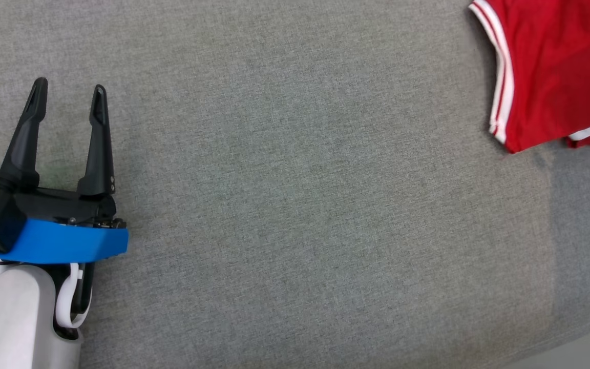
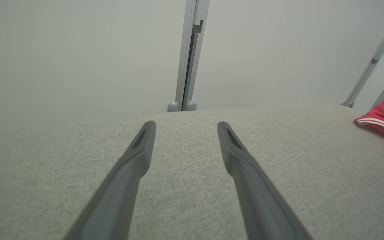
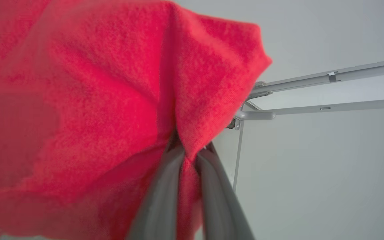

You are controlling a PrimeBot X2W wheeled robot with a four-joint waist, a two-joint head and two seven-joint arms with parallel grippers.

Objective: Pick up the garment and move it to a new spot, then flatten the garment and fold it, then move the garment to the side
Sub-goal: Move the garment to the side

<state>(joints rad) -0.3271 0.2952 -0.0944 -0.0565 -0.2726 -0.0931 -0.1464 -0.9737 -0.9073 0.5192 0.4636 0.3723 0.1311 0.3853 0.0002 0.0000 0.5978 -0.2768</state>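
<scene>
Step judged: pick-up & carry. The red garment point(image 1: 556, 72) is seen twd the far right corner of the bench point(image 1: 295, 215). A pinch of it is clamped betw. the shut jaws of the right gripper point(image 3: 192, 146). The lift should be made slowly & high enough that the white-striped hem isn't dragged. The left gripper point(image 1: 69, 87) is poised empty nr the left edge, jaws wide apart. Garment: soft, fuzzy knit, creased at the pinch. Bench cover: coarse grey weave.

Head looks down over my left end effector point(image 1: 69, 87), its wrist camera low, both catch garment point(image 1: 556, 72) rightward, right wrist camera close against it
</scene>
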